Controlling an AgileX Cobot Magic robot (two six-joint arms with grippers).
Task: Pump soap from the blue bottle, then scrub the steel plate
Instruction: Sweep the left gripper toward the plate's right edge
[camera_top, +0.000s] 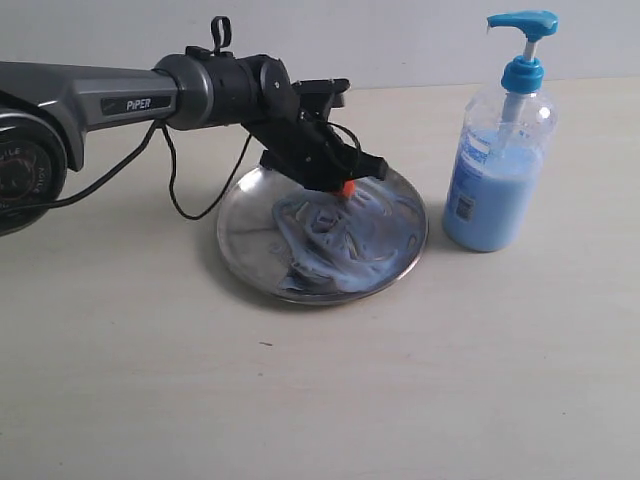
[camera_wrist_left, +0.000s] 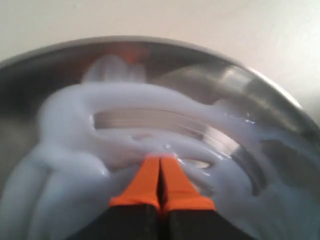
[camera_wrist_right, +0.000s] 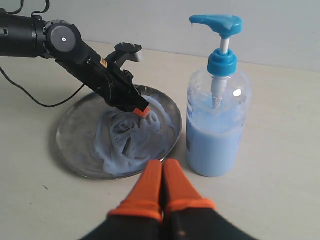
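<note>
Soap (camera_top: 340, 245) lies in swirls across the steel plate (camera_top: 245, 225), just beside the blue bottle (camera_top: 497, 170), so the left gripper (camera_top: 347, 188), jaws pressed together with tips in the smear, should sweep light, wide circles out to the bare rim, while the right gripper (camera_wrist_right: 162, 172) hangs closed, empty.

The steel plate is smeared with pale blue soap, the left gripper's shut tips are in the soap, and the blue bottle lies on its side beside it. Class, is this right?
Not quite: the blue bottle stands upright beside the steel plate, as the exterior view shows. The rest holds: soap smears the plate, with the shut left gripper dipped in it.
</note>
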